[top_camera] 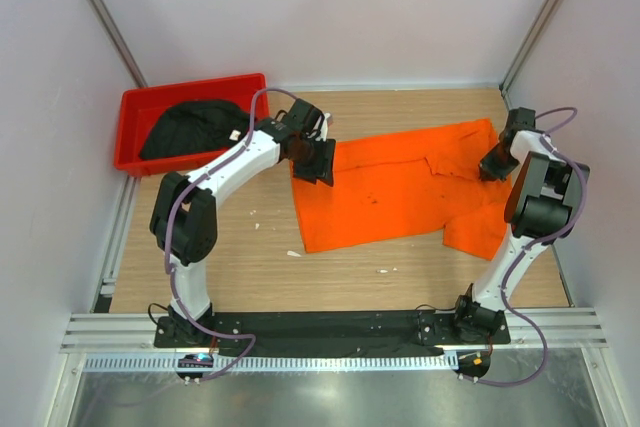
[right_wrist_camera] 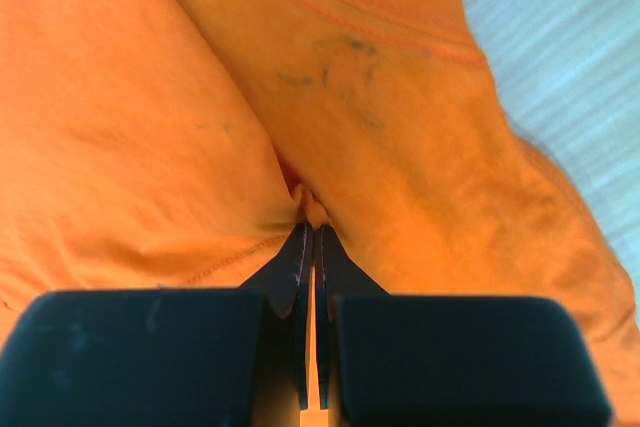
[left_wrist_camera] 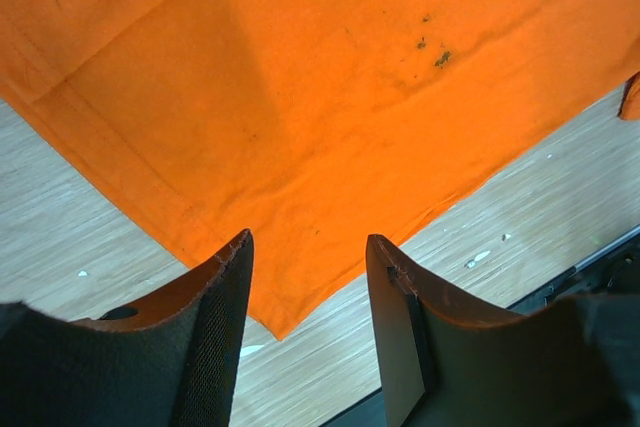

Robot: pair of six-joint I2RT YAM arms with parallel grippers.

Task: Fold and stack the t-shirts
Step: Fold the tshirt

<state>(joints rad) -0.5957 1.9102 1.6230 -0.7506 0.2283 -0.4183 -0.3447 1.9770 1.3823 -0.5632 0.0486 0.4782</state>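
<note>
- The orange t-shirt (top_camera: 400, 192) lies spread on the table (top_camera: 250, 277), from the centre to the right. The black t-shirt (top_camera: 190, 129) sits bundled in the red bin (top_camera: 135, 107) at the far left.
- The step in hand looks like the tidying of the orange shirt's first fold. The right gripper (right_wrist_camera: 310, 215) is pressed together on a small pucker of orange cloth at the shirt's far right, by the sleeve.
- The left gripper (left_wrist_camera: 305, 247) hangs spread over the shirt's left edge, holding nothing.
- The next move probably calls for the left fingers to pinch their edge too, so both sides lift evenly.
- It is hard to tell how many layers the right jaws caught. The left gripper hides the shirt's far-left corner from above, and the black shirt's shape is unreadable in its heap.
</note>
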